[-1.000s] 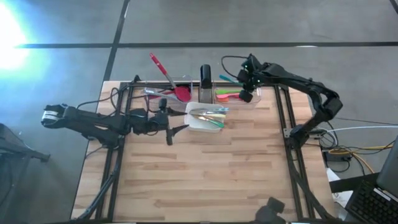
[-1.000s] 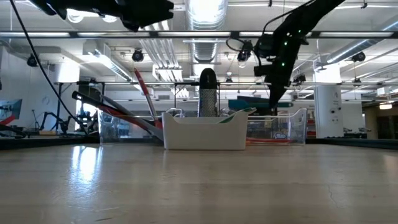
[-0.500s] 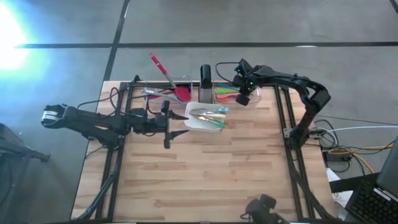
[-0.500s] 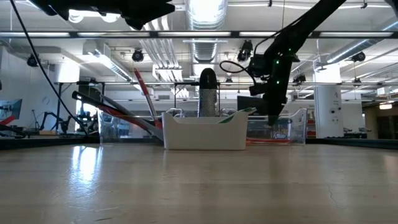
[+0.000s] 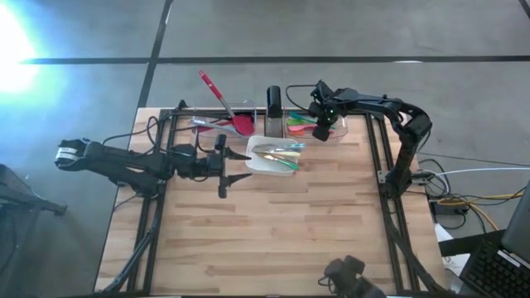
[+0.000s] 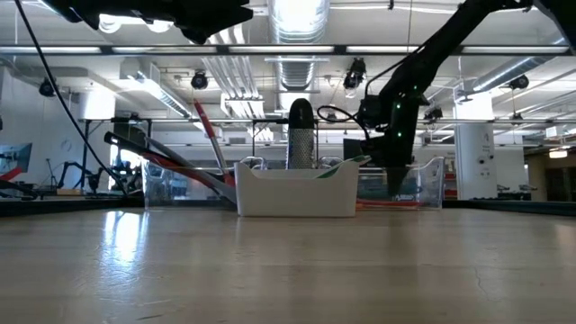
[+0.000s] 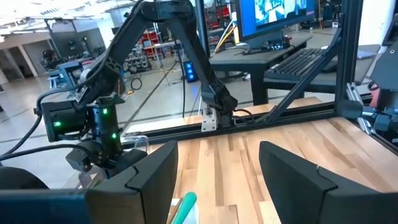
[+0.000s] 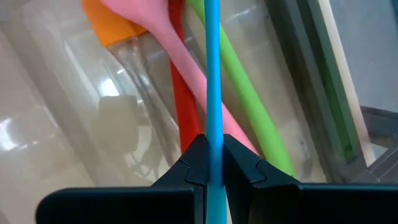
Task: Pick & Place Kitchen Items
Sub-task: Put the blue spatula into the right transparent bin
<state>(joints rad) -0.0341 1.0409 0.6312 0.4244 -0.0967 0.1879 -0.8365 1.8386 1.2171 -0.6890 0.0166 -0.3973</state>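
Note:
My right gripper point(image 5: 323, 126) points steeply down into the clear bin point(image 5: 341, 132) at the table's far right and is shut on a blue silicone spoon point(image 8: 212, 74). Pink point(image 8: 168, 50), red point(image 8: 186, 118), green point(image 8: 249, 106) and orange point(image 8: 112, 25) silicone spoons lie in that bin under it. More kitchen items lie in the white dish point(image 5: 252, 157). My left gripper point(image 5: 236, 165) hangs open and level near the dish's left side, holding nothing. My right gripper pinches the blue spoon's slim handle point(image 8: 212, 134) between its two fingers, which come from above, pointing steeply down. The handle runs straight out from between the fingers, over the other spoons in the bin. Whether it touches them I cannot tell.
A second clear bin point(image 5: 207, 122) at the far left holds red spatulas point(image 5: 224, 103) that lean out over its rim. A black utensil point(image 5: 273, 101) stands upright between the two bins. Black frame rails point(image 5: 377, 157) run along both table sides. Bare wood fills the near half.
My right gripper has gone down and a little toward the table's left, into the far right clear bin, still shut on the blue spoon, which has come down with it. My left gripper has swung slightly at the wrist without shifting place.

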